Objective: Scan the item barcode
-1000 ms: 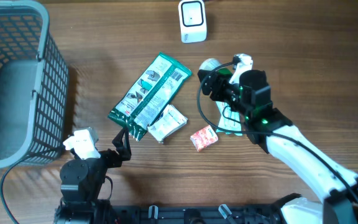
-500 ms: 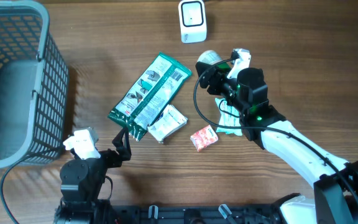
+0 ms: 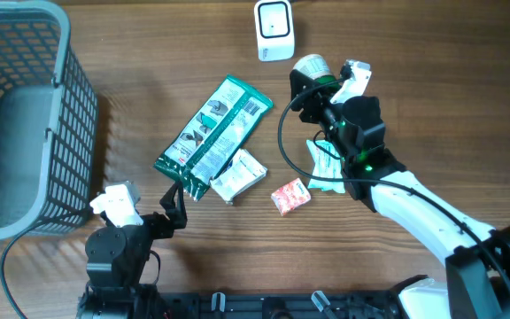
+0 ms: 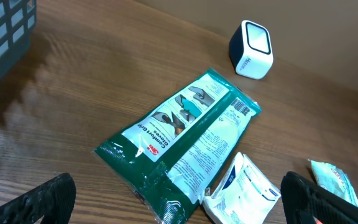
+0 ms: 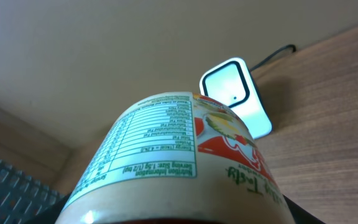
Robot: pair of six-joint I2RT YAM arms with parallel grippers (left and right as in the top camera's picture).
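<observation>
Green packet point(image 3: 212, 135) beside wide-open left hand point(image 4: 180, 206); jar point(image 3: 309, 66) tight in right hand point(image 3: 314, 89) near scanner point(image 3: 274, 29)

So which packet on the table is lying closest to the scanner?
The long green packet, barcode end toward the scanner; the white packet, red packet and pale green packet lie farther away.

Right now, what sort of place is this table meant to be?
Probably a mock shop checkout: a white barcode scanner stands on the wooden table, a grey shopping basket sits at one side, packaged goods like a green packet lie loose, and the right gripper holds a labelled container near the scanner.
</observation>
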